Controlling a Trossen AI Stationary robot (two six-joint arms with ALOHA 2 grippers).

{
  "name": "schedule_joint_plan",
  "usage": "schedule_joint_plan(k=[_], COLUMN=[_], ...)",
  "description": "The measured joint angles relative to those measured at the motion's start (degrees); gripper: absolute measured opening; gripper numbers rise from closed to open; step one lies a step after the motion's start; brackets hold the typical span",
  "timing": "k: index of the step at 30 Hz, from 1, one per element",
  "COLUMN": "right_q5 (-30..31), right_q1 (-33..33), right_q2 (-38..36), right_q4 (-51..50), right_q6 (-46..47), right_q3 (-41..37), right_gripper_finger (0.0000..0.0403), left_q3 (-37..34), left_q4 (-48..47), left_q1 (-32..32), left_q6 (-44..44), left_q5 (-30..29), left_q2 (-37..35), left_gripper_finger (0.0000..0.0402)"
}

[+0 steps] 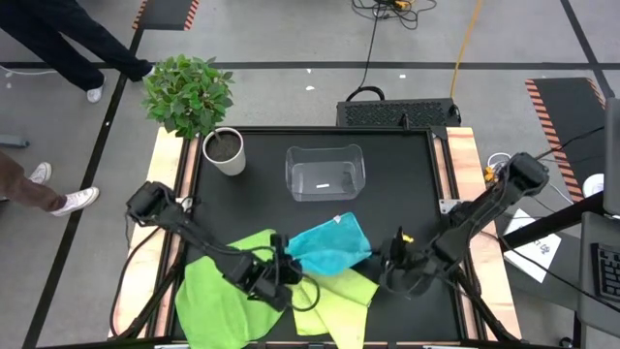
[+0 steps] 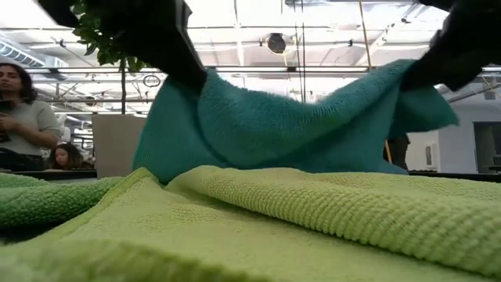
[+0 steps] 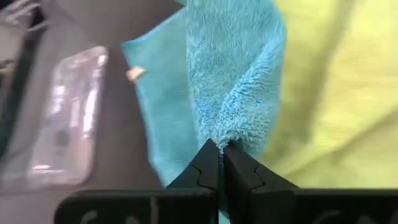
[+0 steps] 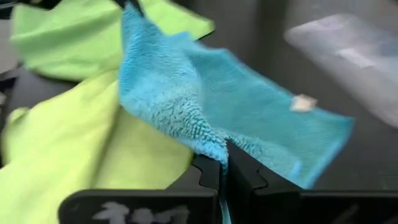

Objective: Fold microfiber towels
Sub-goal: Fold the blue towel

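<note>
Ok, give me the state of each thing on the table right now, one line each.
Turquoise towel: lifted, stretched between both hands.
Left hand: shut on one edge of the turquoise towel.
Right hand: shut on the opposite edge.
Pale yellow-green towel: lying rumpled, unfolded, under the turquoise one.
Bright green towel: lying unfolded, beside it.
Clear bin: upright, no towel inside.
Potted plant: upright.

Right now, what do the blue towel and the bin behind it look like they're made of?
Turquoise towel: soft, fluffy cloth, likely microfiber; a fuzzy looped pile shows where the left claw and right claw pinch it, and it drapes limply between them. Bin: clear, rigid-looking plastic with a glossy finish; the dark table shows through its walls, and the rim catches light.
</note>
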Motion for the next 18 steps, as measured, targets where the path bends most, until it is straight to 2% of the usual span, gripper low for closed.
schedule_joint_plan(k=[4,8,18], right_q5=[-1.5,-2.4,-6.3], right_q1=[1.5,2.3,2.4], right_q2=[3.9,5.8,6.0], right_q4=[6.7,8.5,7.2], right_q6=[0.1,1.8,5.4], right_q3=[0.0,0.0,0.0], right_gripper_finger=[0.0,0.0,0.0], left_q3=[-3.4,-5.3,-7.6], left_q4=[7.0,11.0,11.6], left_q1=[-2.1,-3.7,-5.0], left_q6=[-1.7,-2.5,-6.8], left_q5=[1.8,3.4,8.6], left_q2=[0.0,0.0,0.0], left_gripper_finger=[0.0008,0.0007,0.0006])
